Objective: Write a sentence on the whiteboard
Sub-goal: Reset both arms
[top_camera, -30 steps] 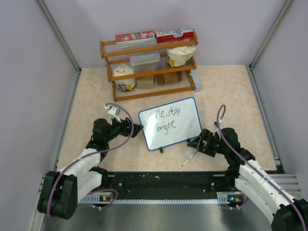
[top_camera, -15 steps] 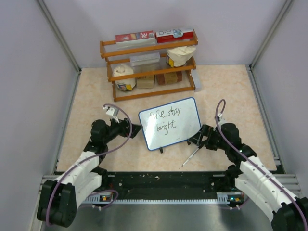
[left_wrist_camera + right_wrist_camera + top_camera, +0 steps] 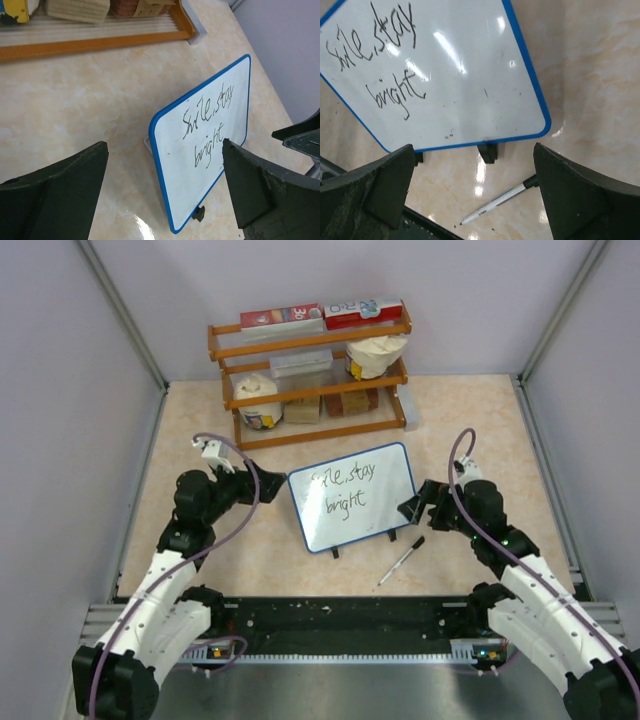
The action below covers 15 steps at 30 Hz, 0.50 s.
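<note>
The whiteboard (image 3: 352, 496) stands on its black feet in the middle of the table, white with a blue frame. The sentence (image 3: 345, 490) is on it in black, two lines reading about "smile, stay bright". It also shows in the left wrist view (image 3: 207, 132) and the right wrist view (image 3: 385, 65). A white marker (image 3: 401, 560) with a black cap lies on the table in front of the board, also in the right wrist view (image 3: 500, 202). My left gripper (image 3: 268, 481) is open and empty, left of the board. My right gripper (image 3: 412, 506) is open and empty, right of the board.
An orange wooden rack (image 3: 310, 380) with boxes, tubs and packets stands at the back of the table. Grey walls close in the left, right and back sides. A black rail (image 3: 340, 620) runs along the near edge between the arm bases.
My left gripper has pulled up and back to the left, away from the board. My right gripper has lifted off the marker and moved up beside the board's right edge. The marker lies free.
</note>
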### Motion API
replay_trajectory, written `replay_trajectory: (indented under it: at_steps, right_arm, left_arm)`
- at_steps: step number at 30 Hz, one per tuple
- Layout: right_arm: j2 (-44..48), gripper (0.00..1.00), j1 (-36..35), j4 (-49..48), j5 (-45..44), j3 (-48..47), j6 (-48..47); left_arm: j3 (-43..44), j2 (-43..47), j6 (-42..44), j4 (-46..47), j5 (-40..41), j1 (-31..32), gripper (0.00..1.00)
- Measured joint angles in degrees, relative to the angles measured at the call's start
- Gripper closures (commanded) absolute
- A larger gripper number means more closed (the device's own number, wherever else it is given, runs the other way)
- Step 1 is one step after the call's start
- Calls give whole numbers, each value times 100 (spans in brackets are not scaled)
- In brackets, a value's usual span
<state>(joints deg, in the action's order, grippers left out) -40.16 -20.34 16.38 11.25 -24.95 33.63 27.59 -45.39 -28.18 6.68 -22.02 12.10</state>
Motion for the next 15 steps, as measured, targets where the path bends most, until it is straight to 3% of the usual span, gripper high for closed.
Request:
replay_trajectory:
  at_steps: [9,15]
  right_arm:
    - [-81,1,0,0,-1069,-1213,-767]
    - [-98,1,0,-205,-1711,-1530,-1228]
  left_arm:
    - [1032,341,422,-820,811,0,1]
    - [1185,649,879,-935,1526,0,1]
